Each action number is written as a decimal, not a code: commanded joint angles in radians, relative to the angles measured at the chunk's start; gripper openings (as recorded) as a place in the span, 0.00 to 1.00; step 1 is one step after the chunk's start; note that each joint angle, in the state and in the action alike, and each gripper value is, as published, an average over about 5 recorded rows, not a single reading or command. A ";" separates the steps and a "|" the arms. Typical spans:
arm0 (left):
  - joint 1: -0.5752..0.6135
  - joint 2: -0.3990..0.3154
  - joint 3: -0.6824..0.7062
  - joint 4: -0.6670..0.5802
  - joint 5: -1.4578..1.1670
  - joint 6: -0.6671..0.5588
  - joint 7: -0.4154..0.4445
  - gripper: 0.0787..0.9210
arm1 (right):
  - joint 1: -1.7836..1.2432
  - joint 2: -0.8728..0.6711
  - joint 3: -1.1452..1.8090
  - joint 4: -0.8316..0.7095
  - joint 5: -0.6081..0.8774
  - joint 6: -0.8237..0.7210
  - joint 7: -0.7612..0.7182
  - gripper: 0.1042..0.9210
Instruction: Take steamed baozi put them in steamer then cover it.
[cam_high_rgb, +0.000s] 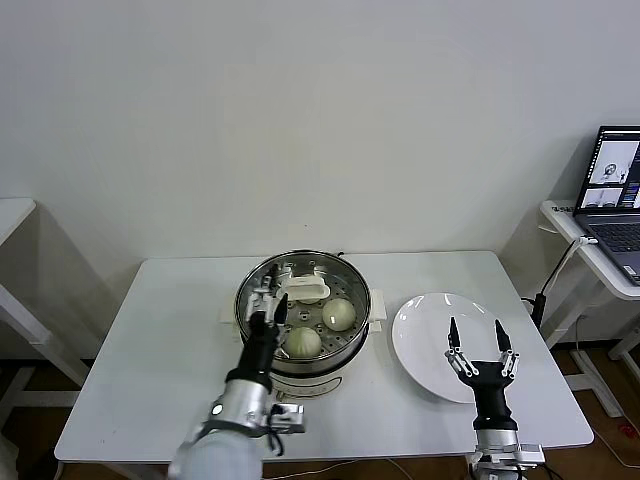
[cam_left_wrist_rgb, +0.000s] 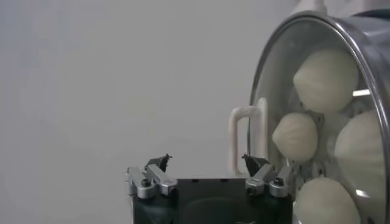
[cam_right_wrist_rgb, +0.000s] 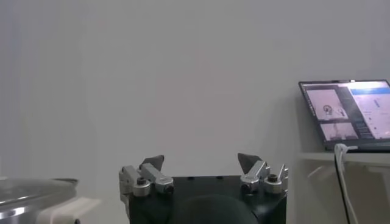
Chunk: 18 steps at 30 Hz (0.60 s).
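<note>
- Step in hand looks like the tail end of covering: the cover (cam_high_rgb: 303, 297) sits on the steamer (cam_high_rgb: 304, 352), its white handle (cam_left_wrist_rgb: 248, 135) on top; baozi (cam_left_wrist_rgb: 296, 137) visible through the glass in the left wrist view, four of them in there; head view shows only two clearly, the left gripper and the handle hide the rest
- Steamer stands mid-table (cam_high_rgb: 150, 380), just left of the white plate (cam_high_rgb: 430, 340); plate holds no buns, so loading reads as done
- Left gripper (cam_high_rgb: 268, 303) is over the left part of the lid, just beside the handle; jaws wide apart, nothing between them; left wrist view shows the handle just off one fingertip, not pinched
- Can't tell for sure whether the lid is seated flush all round; the rim on the far side is hard to read from the head camera, probably fine
- Left arm reaches forward from the near table edge, wrist up, fingers pointing forward past the lid
- Right gripper (cam_high_rgb: 481, 349) hovers over the near part of the plate, fingers spread, holding nothing; arm near-level at the table's near right edge, idle
- Laptop (cam_high_rgb: 615, 190) on the side desk to the right, irrelevant
- Next move, my read: lift the left gripper straight up clear of the handle without nudging the lid, then retract; if the lid is skewed, re-grip the handle and re-centre
</note>
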 joint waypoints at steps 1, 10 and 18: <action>0.289 -0.038 -0.528 -0.159 -0.930 -0.355 -0.288 0.88 | -0.019 -0.007 0.006 0.062 0.012 -0.067 0.002 0.88; 0.332 -0.203 -0.793 0.060 -1.177 -0.557 -0.176 0.88 | -0.029 -0.015 0.023 0.154 0.032 -0.201 -0.001 0.88; 0.364 -0.238 -0.778 0.071 -1.173 -0.594 -0.162 0.88 | -0.031 -0.013 0.025 0.184 0.021 -0.219 0.004 0.88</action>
